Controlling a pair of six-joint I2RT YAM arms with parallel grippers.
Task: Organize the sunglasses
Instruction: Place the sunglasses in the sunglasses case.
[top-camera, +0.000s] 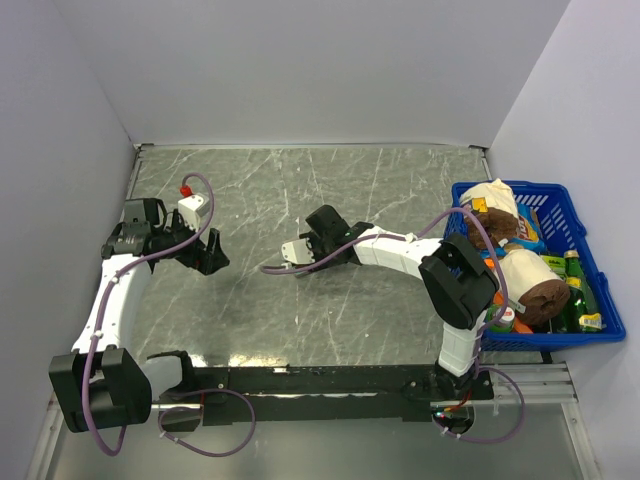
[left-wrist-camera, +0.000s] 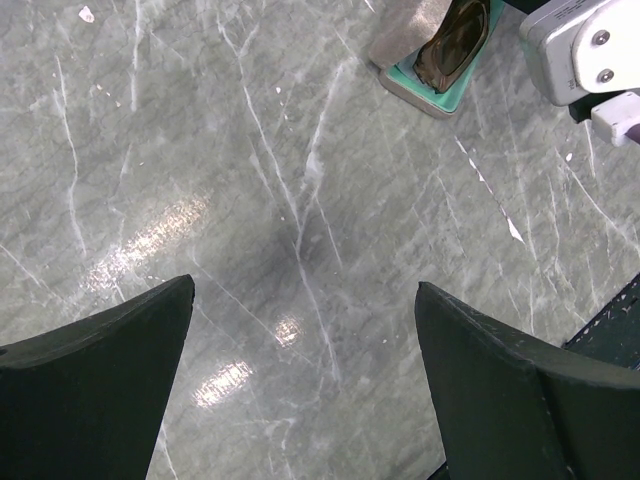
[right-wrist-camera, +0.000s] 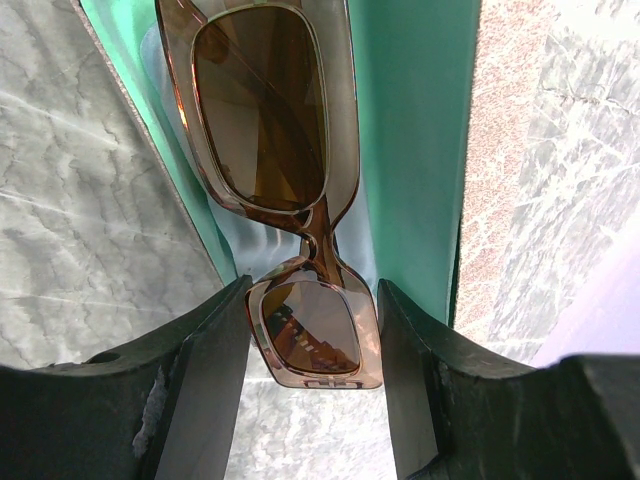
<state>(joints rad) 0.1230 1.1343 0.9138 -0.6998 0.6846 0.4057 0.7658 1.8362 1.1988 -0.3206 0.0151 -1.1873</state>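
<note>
Two tools, right tool (right-wrist-camera: 312, 300) grasping the sunglasses (right-wrist-camera: 262, 105) over a teal-lined case (right-wrist-camera: 410, 150), left tool (left-wrist-camera: 305, 290) released above the bench (left-wrist-camera: 200, 150).

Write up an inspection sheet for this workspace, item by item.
Surface: grey marbled table, glossy with reflections.
Job's things: sunglasses lie lengthwise over the teal lining of the open case.
Clutter: blue basket at the right side, holding bottles and other goods.
Grippers: right gripper closed on the sunglasses' near lens; left gripper open above bare table.
Cables: purple cables run along both arms.
Surroundings: plain white walls on three sides.
</note>
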